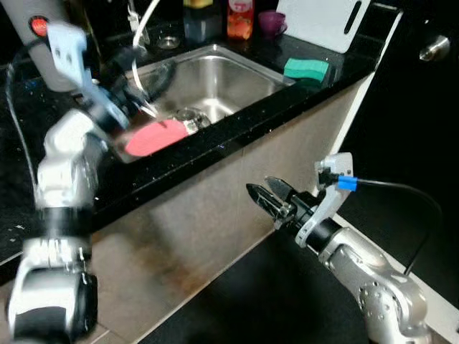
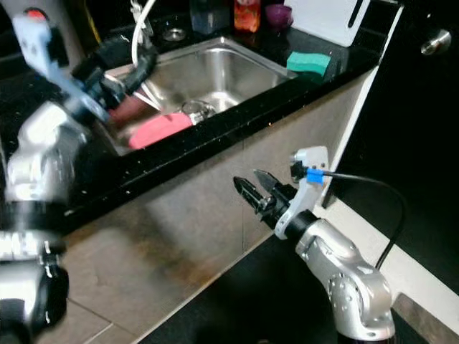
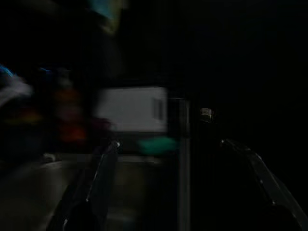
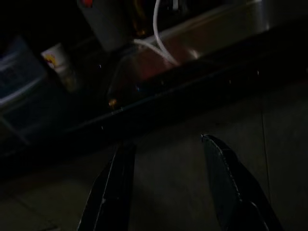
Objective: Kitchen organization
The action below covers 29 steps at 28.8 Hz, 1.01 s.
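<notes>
A black worktop is seen with a steel sink set into it; the front edge of the worktop runs diagonally across the head views, with a grey tiled cabinet face dropping below it. A white vertical edge marks the end of the cabinet, and beyond it a dark panel with a round metal knob is seen. Open room is left below the front edge, before the cabinet face.

Inside the sink a pink, flat object lies near the front wall, just beside the metal drain. A green sponge rests on the worktop near its corner. Behind the sink a white cutting board, a purple cup and an orange-red bottle are lined up, and a white faucet arches over the basin.

The left end effector is held over the near-left part of the sink, above the pink object; it is blurred, but in the left wrist view its fingers are spread apart and nothing is gripped. The right end effector is held in the open space before the cabinet face, below the worktop edge, its fingers parted and empty.
</notes>
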Available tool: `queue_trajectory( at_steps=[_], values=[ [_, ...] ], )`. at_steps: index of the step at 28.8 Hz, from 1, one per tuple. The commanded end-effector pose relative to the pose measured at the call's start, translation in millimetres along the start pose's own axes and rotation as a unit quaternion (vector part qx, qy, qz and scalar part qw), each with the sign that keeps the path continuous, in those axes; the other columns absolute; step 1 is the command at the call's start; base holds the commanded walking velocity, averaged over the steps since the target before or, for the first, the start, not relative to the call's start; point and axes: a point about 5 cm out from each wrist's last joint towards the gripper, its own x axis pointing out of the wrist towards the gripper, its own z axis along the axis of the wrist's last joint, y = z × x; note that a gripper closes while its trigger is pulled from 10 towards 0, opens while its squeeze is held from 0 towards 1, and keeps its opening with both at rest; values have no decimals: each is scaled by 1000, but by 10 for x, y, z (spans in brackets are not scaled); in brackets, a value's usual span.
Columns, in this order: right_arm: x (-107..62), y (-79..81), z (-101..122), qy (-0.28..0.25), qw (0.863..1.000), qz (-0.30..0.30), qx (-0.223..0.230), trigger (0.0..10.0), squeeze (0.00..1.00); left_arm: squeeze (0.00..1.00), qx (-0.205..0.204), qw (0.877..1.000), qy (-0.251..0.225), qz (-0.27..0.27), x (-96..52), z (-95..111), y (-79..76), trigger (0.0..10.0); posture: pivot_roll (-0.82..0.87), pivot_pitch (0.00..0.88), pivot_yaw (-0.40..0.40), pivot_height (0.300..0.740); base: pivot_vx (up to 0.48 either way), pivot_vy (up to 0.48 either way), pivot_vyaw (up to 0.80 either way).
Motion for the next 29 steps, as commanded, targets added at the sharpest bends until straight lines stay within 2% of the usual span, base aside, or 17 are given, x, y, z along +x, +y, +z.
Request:
queue_trajectory(
  at_steps=[1, 2, 3, 4, 7, 11, 13, 15, 19, 22, 23, 25, 26, 27, 28, 29],
  values=[
    [6, -20, -13, -6, 1000, 0, 5, 10000, 0, 0, -20, 999, -3, -29, -26, 27, -131, 10000, -25, 0, 71, 740, 0, 0, 0],
    [15, -30, -14, -9, 1000, -1, 7, 10000, 0, 0, -35, 999, -1, -34, -77, -6, -201, 10000, -20, 0, 72, 740, 0, 0, 0],
    [15, -30, -14, -9, 1000, -1, 7, 10000, 0, 0, -35, 999, -1, -34, -77, -6, -201, 10000, -20, 0, 72, 740, 0, 0, 0],
    [31, -54, -20, -12, 1000, -4, 11, 10000, 0, 0, -58, 998, -5, -27, -126, -45, -253, 10000, -5, 0, 69, 740, 0, 0, 0],
    [80, -183, 2, -29, 999, -31, 13, 10000, 0, 0, -119, 992, -24, 39, -228, -143, -316, 10000, 15, 0, 69, 740, 0, 0, 0],
    [94, -387, 36, -41, 996, -82, -5, 10000, 0, 0, -154, 982, -12, 110, -378, -266, -336, 10000, 30, 0, 74, 740, 0, 0, 0],
    [92, -436, 37, -42, 995, -92, -8, 10000, 0, 0, -161, 980, 1, 119, -427, -303, -367, 10000, 31, 0, 74, 740, 0, 0, 0],
    [82, -526, 44, -45, 993, -112, -14, 10000, 0, 0, -180, 977, 30, 115, -506, -403, -468, 10000, 34, 0, 76, 740, 0, 0, 0],
    [45, -647, 44, -46, 989, -136, -24, 10000, 0, 0, -236, 967, 97, 26, -666, -584, -801, 10000, 43, 0, 80, 740, 0, 0, 0],
    [37, -679, 31, -44, 989, -140, -24, 10000, 0, 0, -276, 954, 115, -19, -771, -613, -947, 10000, 45, 0, 84, 740, 0, 0, 0],
    [37, -679, 31, -44, 989, -140, -24, 10000, 0, 0, -276, 954, 115, -19, -771, -613, -947, 10000, 45, 0, 84, 740, 0, 0, 0],
    [21, -705, 13, -42, 988, -144, -26, 10000, 0, 0, -292, 946, 131, -50, -854, -621, -1048, 10000, 47, 0, 84, 740, 0, 0, 0],
    [7, -739, -8, -39, 987, -153, -30, 10000, 0, 0, -291, 944, 150, -49, -916, -667, -1061, 10000, 47, 0, 83, 740, 0, 0, 0],
    [7, -739, -8, -39, 987, -153, -30, 10000, 0, 0, -291, 944, 150, -49, -916, -667, -1061, 10000, 47, 0, 83, 740, 0, 0, 0],
    [-42, -831, -61, -29, 982, -182, -39, 10000, 0, 0, -284, 940, 187, -15, -1052, -812, -993, 10000, 41, 0, 84, 740, 0, 0, 0],
    [-42, -831, -61, -29, 982, -182, -39, 10000, 0, 0, -284, 940, 187, -15, -1052, -812, -993, 10000, 41, 0, 84, 740, 0, 0, 0]
  ],
)
